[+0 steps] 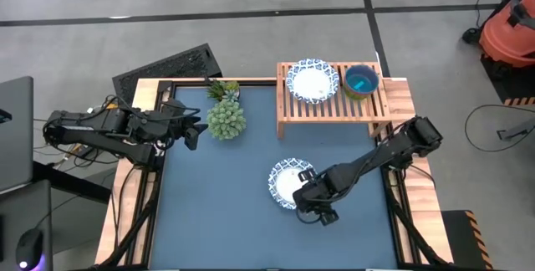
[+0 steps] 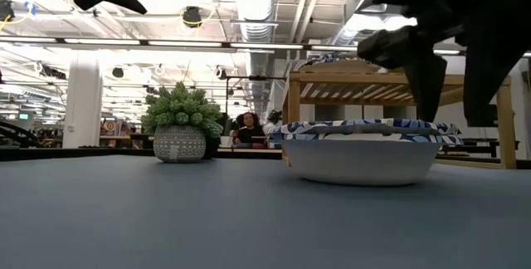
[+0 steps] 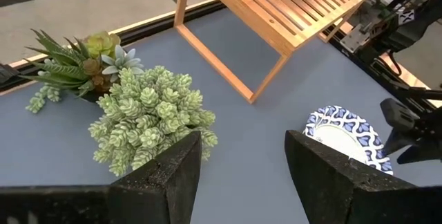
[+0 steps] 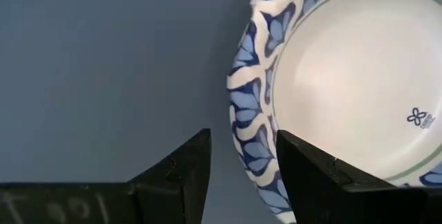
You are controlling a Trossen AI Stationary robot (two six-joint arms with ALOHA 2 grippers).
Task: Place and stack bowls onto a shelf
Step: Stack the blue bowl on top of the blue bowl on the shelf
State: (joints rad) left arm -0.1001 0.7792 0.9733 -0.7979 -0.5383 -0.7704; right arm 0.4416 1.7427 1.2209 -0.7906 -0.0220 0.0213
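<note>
The right gripper (image 1: 313, 207) hangs low at the near edge of a white bowl with a blue patterned rim (image 1: 290, 182) on the blue tabletop (image 1: 226, 212), fingers parted and holding nothing. On the shelf (image 1: 333, 104) sit another patterned bowl (image 1: 312, 81) and a teal bowl (image 1: 361, 81), while the left gripper (image 1: 194, 129) waits open beside the spiky green plant (image 1: 226, 119)

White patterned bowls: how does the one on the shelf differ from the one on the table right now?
The bowl on the shelf sits on the slatted top of the shelf, beside a teal bowl; the bowl on the table rests on the blue tabletop. The shelf bowl has no arm near it; the right tool is open at the table bowl's rim. Both are white, shallow, upright, with blue patterned rims.
</note>
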